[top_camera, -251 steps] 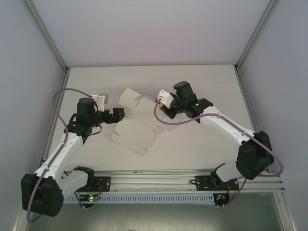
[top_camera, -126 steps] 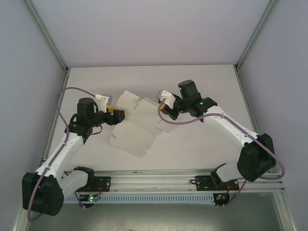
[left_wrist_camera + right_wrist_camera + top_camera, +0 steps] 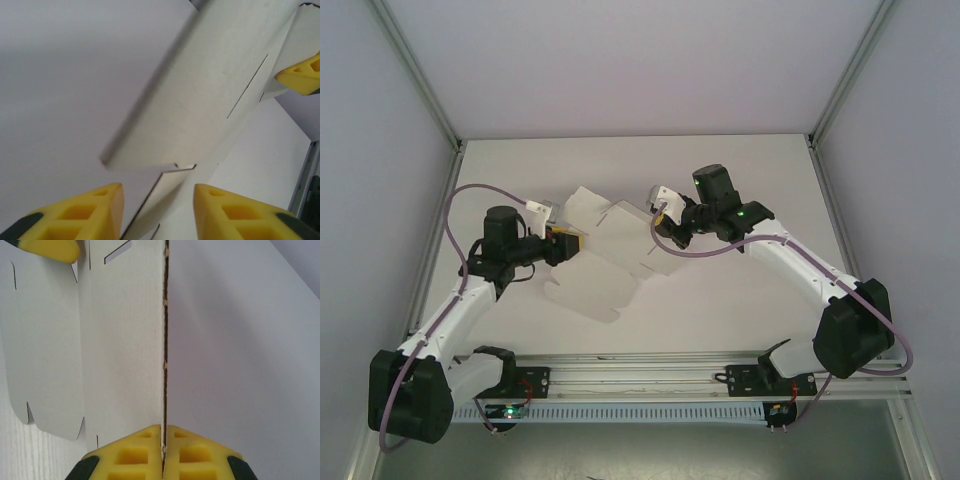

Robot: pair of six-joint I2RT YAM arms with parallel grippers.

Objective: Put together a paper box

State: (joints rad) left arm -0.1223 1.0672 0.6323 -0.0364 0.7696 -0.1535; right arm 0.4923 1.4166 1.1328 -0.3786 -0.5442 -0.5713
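Note:
The paper box [image 3: 605,262] is a flat white die-cut sheet with flaps and slits, held partly off the table between both arms. My right gripper [image 3: 661,222] is shut on the sheet's right edge; in the right wrist view the yellow pads [image 3: 135,455] pinch the thin card edge [image 3: 164,340], which runs straight up from the gripper [image 3: 163,452]. My left gripper [image 3: 567,243] is at the sheet's left side. In the left wrist view it [image 3: 157,210] stands open, with a corner of a card flap [image 3: 170,182] between its fingers and the sheet [image 3: 210,100] slanting above.
The white table [image 3: 740,300] stretches bare to the right and back of the sheet. An aluminium rail [image 3: 650,375] with the arm bases runs along the near edge. Frame posts [image 3: 420,85] and grey walls close in the sides.
My left gripper has moved right onto the sheet's left edge, its yellow fingers now around a flap. My right gripper barely moved, and the sheet stayed about where it was.

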